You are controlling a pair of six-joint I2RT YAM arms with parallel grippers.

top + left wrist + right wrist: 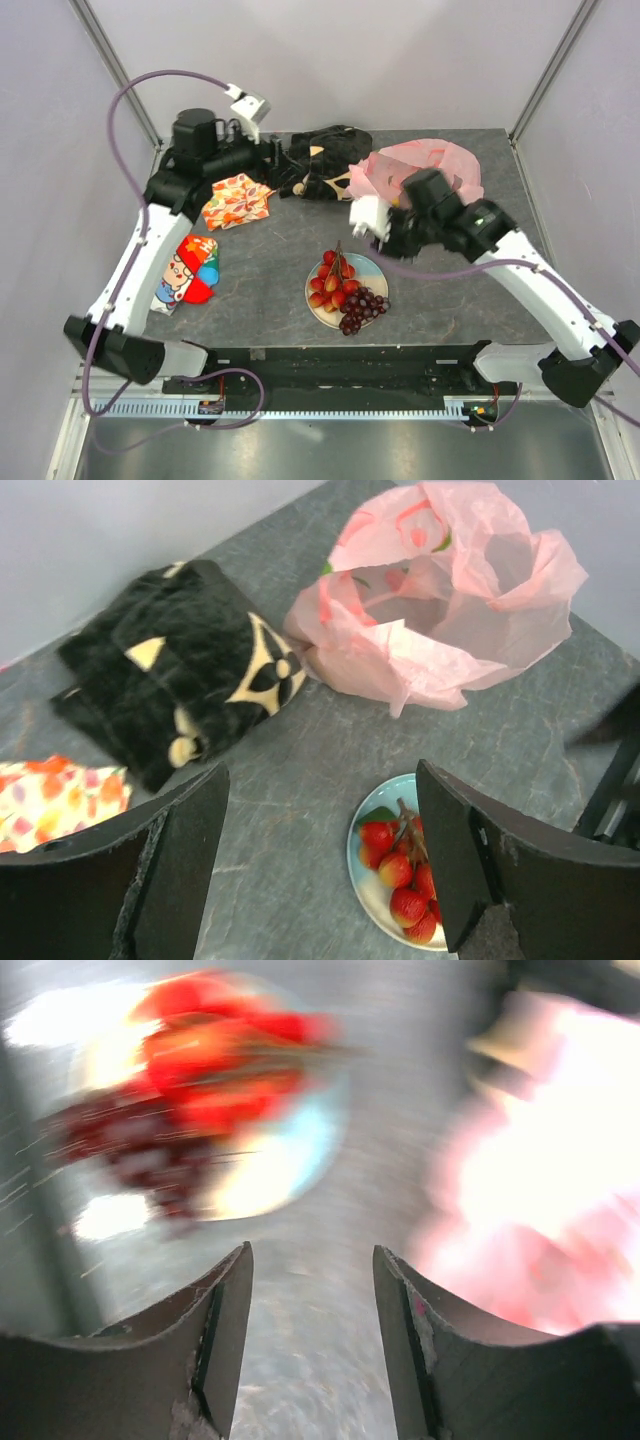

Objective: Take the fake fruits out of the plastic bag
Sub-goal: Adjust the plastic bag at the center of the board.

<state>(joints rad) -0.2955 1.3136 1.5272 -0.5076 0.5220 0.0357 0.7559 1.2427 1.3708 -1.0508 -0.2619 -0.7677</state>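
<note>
Behind the right arm [522, 268], part-hidden plastic bag [445, 158]

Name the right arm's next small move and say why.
Probably swing the right gripper, open and empty, to the gaping mouth of the plastic bag and reach in. The red fruit cluster and the grape bunch already lie on the plate. No yellow fruit shows there, and the left wrist view cannot see the bag's bottom, so something may remain inside.
</note>
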